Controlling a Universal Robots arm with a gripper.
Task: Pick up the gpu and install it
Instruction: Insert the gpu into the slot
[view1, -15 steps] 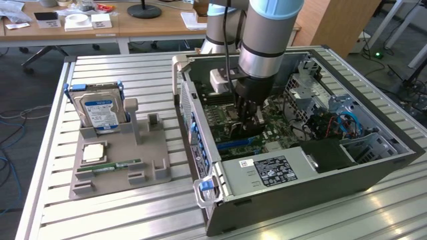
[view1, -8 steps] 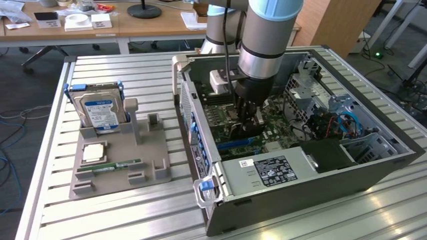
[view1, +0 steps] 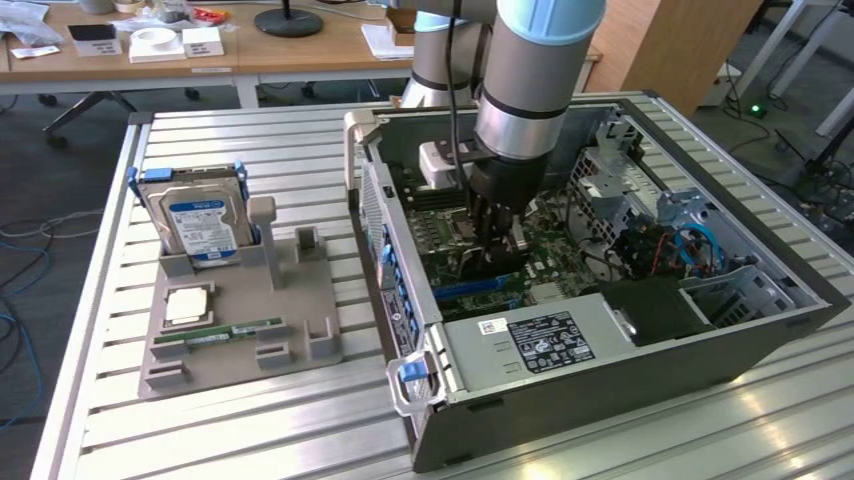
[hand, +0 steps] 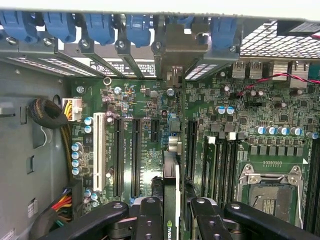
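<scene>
Seen edge-on, the gpu (hand: 171, 185) is a thin black card with a green logo near my fingers (hand: 148, 220). My gripper (hand: 171, 222) is shut on it from both sides. The card stands upright over the green motherboard (hand: 125, 100), running along a long slot beside the black expansion slots (hand: 136, 155). Its metal end bracket (hand: 175, 50) meets the rear slot openings of the case. I cannot tell whether it is seated in the slot. In the exterior view my gripper (view1: 501, 240) reaches down inside the open computer case (view1: 787, 300), with the gpu (view1: 478, 262) dark beneath it.
Blue slot latches (hand: 100, 25) line the case's rear wall. An open CPU socket (hand: 270, 195) and RAM slots (hand: 220, 165) lie beside the card, and a cable bundle (hand: 47, 112) on the other side. On the exterior view's left, a grey holder (view1: 240, 340) carries a hard drive (view1: 198, 220) and a RAM stick (view1: 218, 333).
</scene>
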